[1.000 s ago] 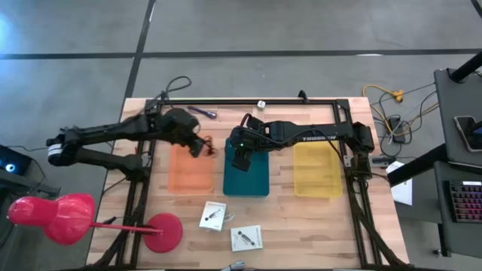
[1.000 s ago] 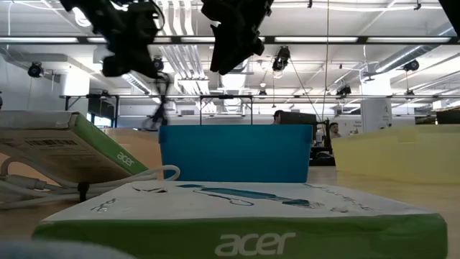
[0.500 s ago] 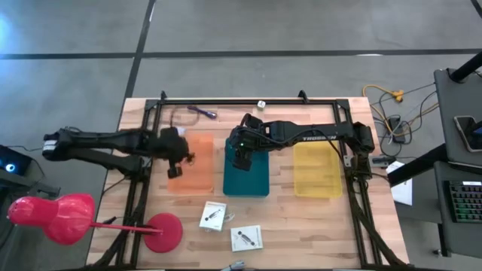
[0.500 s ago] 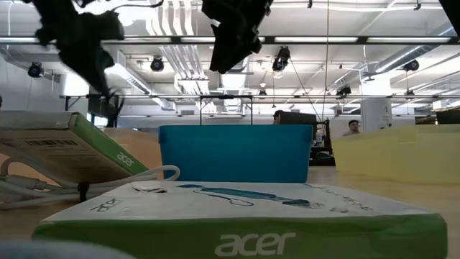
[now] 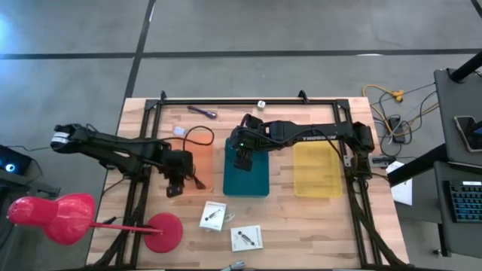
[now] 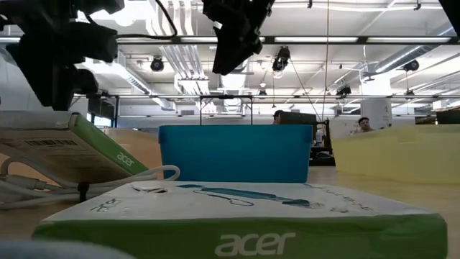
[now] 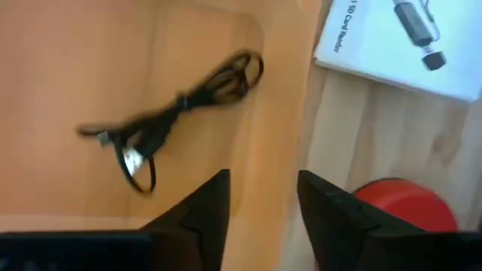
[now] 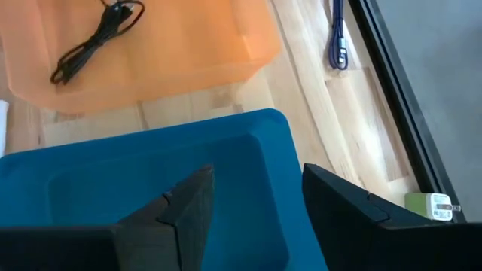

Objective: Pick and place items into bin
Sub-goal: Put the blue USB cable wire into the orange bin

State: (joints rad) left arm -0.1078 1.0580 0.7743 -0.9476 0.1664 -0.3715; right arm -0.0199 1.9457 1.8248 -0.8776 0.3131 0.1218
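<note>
Hovering left gripper at orange bin's 7 o'clock edge, fingers apart, empty; cable lay inside bin. Right gripper over blue bin, fingers parted. Best lifted clear before next packet.

Overhead, table-level and two close wrist cameras, all sharing the orange bin

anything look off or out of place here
Nothing stands out. A black cable lies loosely coiled inside the orange bin, with the left gripper open above that bin's edge. The teal bin and yellow bin sit upright in line.
</note>
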